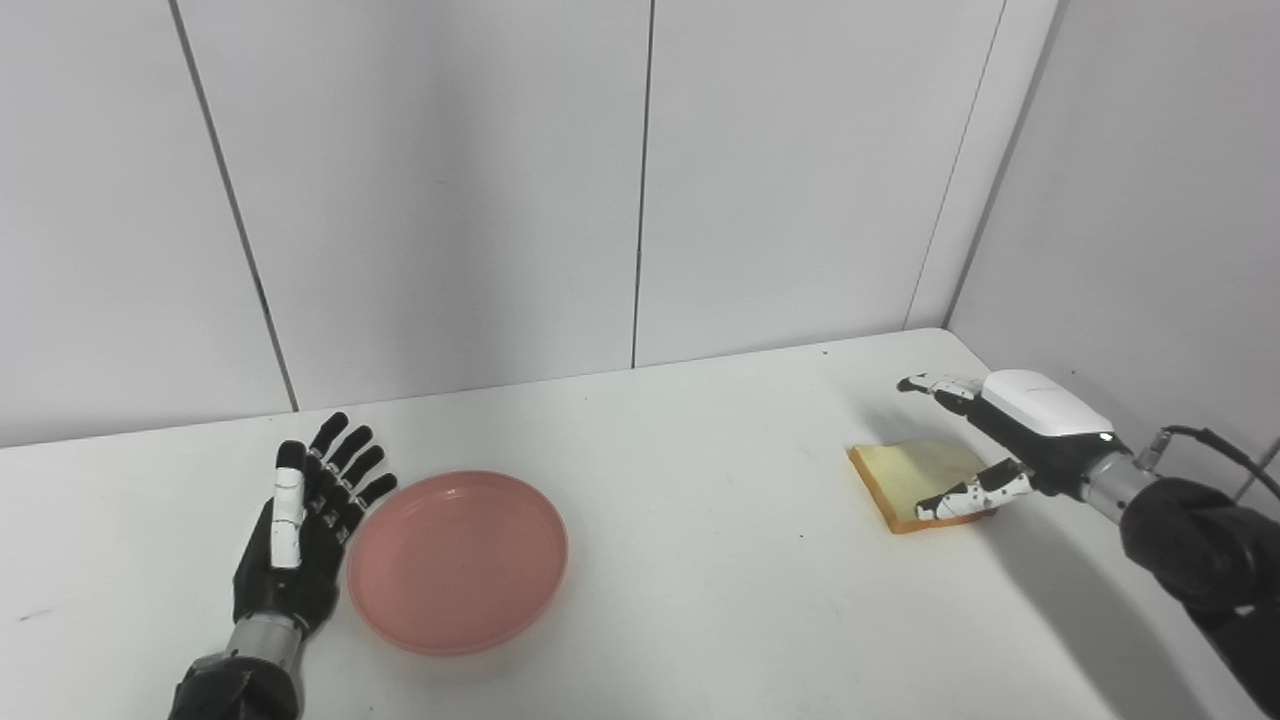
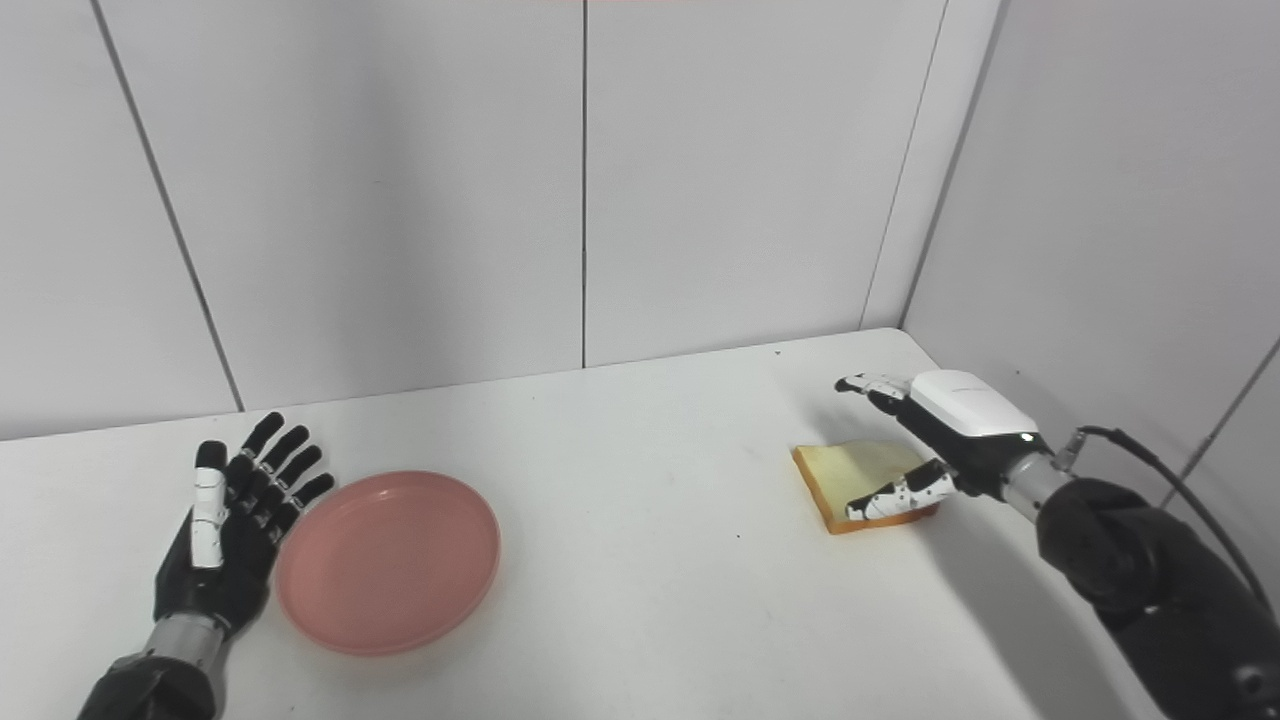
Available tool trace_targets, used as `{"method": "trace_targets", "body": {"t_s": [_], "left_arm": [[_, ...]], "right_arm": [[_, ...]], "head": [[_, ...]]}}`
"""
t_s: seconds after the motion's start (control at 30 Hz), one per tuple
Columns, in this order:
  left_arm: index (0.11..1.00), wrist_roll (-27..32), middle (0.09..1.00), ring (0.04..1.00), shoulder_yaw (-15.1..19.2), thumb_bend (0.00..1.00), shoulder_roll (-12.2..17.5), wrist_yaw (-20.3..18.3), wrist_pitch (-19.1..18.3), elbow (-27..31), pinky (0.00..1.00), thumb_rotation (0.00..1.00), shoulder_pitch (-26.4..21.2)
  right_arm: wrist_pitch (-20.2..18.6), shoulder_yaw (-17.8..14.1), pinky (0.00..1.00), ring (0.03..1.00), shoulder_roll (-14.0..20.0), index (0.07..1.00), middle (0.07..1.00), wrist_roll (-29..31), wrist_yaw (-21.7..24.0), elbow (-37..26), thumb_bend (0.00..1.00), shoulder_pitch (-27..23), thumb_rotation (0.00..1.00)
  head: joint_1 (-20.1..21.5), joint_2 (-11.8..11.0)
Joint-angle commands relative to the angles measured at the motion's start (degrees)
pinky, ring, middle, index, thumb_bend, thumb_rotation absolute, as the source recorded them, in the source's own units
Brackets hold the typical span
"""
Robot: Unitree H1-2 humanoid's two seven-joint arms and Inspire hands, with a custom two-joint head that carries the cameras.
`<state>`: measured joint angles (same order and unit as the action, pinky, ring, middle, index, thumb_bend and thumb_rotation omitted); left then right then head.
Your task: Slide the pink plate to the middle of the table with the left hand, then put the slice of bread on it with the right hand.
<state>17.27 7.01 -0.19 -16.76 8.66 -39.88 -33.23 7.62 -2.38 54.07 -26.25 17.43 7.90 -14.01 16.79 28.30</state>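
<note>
Left hand [image 1: 300,530]: lies at the near left of the table, palm turned toward the plate, fingers [image 1: 345,460] straight and slightly fanned, holding nothing — the thumb lies along the near side.
Pink plate [image 1: 458,562]: flat on the table just beside the left hand's palm and fingertips, on their inner side; whether its rim touches the hand cannot be told. It sits left of the table's middle.
Table [image 1: 700,560]: white, bare between the plate and the bread.
Right hand [image 2: 950,430]: over the slice at the right, back of the hand up, fingers parted — the thumb reaches down to the slice's near edge, the other fingertips [image 2: 860,383] stretch out beyond its far edge, above the tabletop. It grips nothing.
Slice of bread [image 2: 850,475]: flat on the table below the right hand's fingers, well apart from the plate.
Walls [image 1: 640,180]: pale panels behind the fingertips and along the right side.
</note>
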Motion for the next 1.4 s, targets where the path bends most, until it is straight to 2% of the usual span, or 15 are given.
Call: {"method": "trace_targets", "body": {"t_s": [0.0, 0.07, 0.3, 0.5, 0.63, 0.77, 1.0, 1.1, 1.23, 1.37], "left_arm": [[0.9, -0.61, 0.907, 0.902, -0.5, 0.94, 0.17, -0.03, -0.19, -0.82, 0.81, 0.86, 1.15], [0.902, -0.68, 0.911, 0.903, -0.6, 0.93, 0.14, 0.01, -0.17, -0.87, 0.81, 0.87, 1.22], [0.898, -0.81, 0.904, 0.898, -0.47, 0.94, -0.26, 0.73, -0.77, -0.46, 0.8, 0.86, 1.31], [0.9, -1.17, 0.905, 0.895, -0.68, 0.93, -0.37, 0.79, -0.56, -0.34, 0.8, 0.86, 1.54], [0.899, -1.05, 0.904, 0.896, -0.58, 0.94, -0.44, 0.96, -1.06, -0.11, 0.8, 0.86, 1.68], [0.894, -0.92, 0.901, 0.891, -0.59, 0.94, -0.48, 0.83, -1.12, 0.11, 0.79, 0.85, 1.75], [0.871, -1.1, 0.893, 0.887, -0.85, 0.96, -0.56, 0.98, -1.93, 0.78, 0.8, 0.84, 2.02], [0.87, -1.25, 0.889, 0.885, -0.99, 0.96, -0.53, 1.05, -1.97, 0.81, 0.79, 0.85, 2.0], [0.876, -1.35, 0.895, 0.888, -1.14, 0.95, -0.54, 0.88, -2.08, 0.99, 0.79, 0.86, 2.05], [0.866, -1.05, 0.891, 0.889, -0.97, 0.95, -0.7, 0.91, -2.25, 1.21, 0.79, 0.85, 2.14]], "right_arm": [[2.12, 0.41, 0.93, 0.95, 3.88, 0.923, 0.942, 0.25, 1.75, 0.18, 1.0, -3.62, 0.44], [1.28, 1.98, 0.98, 0.971, 4.74, 0.937, 0.954, -0.21, 4.17, 0.32, 1.0, -4.87, 0.43], [-4.92, 7.0, 1.0, 1.0, 6.24, 0.962, 0.997, -1.36, 15.92, -0.19, 1.0, -11.21, 0.3], [-5.88, 10.0, 1.0, 1.0, 6.36, 0.972, 1.0, -3.41, 20.64, 1.35, 1.0, -15.17, 0.26], [-5.41, 13.07, 1.0, 1.0, 6.78, 0.984, 1.0, -5.79, 24.46, 2.86, 1.0, -18.17, 0.27], [-6.82, 16.19, 0.99, 1.0, 6.72, 0.99, 1.0, -8.9, 28.83, 4.55, 1.0, -21.62, 0.26], [-6.58, 18.1, 1.0, 1.0, 6.13, 0.976, 1.0, -10.89, 31.82, 8.03, 1.0, -25.45, 0.27], [-5.3, 18.84, 1.0, 1.0, 6.02, 0.977, 1.0, -11.91, 31.74, 9.62, 1.0, -26.5, 0.28], [-6.47, 19.43, 1.0, 1.0, 5.8, 0.977, 1.0, -13.42, 31.96, 10.23, 1.0, -27.27, 0.27], [-5.2, 19.73, 1.0, 1.0, 5.87, 0.977, 1.0, -14.85, 30.21, 11.1, 1.0, -27.25, 0.29]], "head": [[-0.03, 0.06], [-0.07, 0.0], [-0.21, 0.21], [-0.53, 0.53], [-0.51, 0.63], [-0.62, 0.75], [-0.59, 1.21], [-0.56, 1.25], [-0.84, 1.37], [-0.83, 1.48]]}}
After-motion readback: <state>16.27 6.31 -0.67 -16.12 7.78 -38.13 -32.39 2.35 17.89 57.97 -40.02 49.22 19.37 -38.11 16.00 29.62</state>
